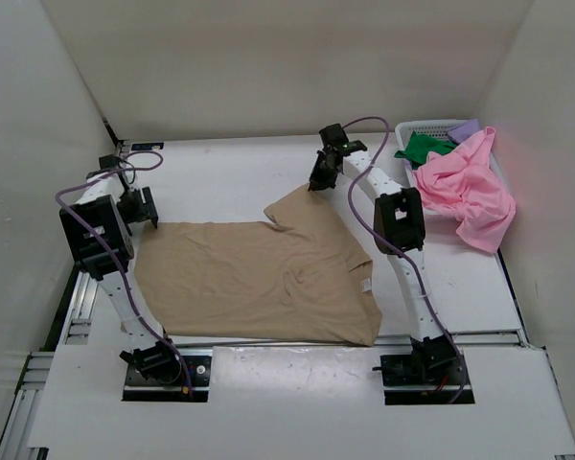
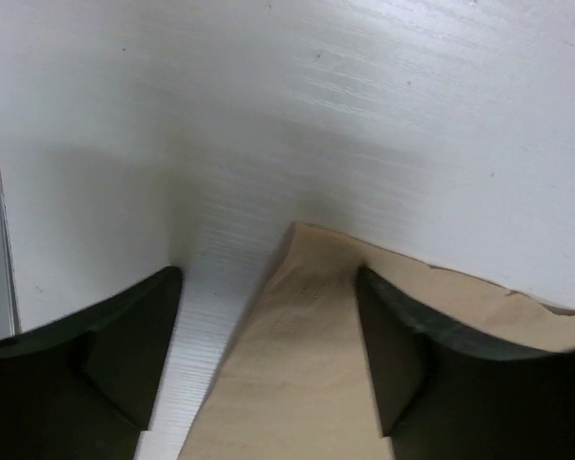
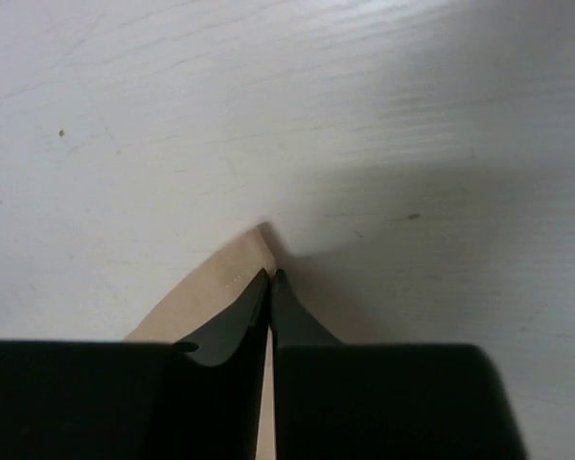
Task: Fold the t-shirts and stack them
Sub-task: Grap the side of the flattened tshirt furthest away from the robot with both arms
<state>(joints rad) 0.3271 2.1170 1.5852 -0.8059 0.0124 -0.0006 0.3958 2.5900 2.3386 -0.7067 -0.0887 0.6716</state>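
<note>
A tan t-shirt (image 1: 259,278) lies spread flat in the middle of the white table. My left gripper (image 1: 140,207) stands at its far left corner. In the left wrist view this gripper (image 2: 268,287) is open, with the shirt's corner (image 2: 297,364) lying between the two dark fingers (image 2: 125,335). My right gripper (image 1: 319,180) is at the shirt's far right tip. In the right wrist view it (image 3: 271,276) is shut on the tan cloth (image 3: 225,278), pinching the hemmed corner. The pink t-shirt (image 1: 465,192), green t-shirt (image 1: 424,146) and purple t-shirt (image 1: 466,127) sit at the back right.
A white mesh basket (image 1: 429,125) stands at the back right corner; the pink shirt hangs over its front rim onto the table. White walls close in the table on the left, back and right. Bare tabletop (image 1: 220,172) lies beyond the tan shirt.
</note>
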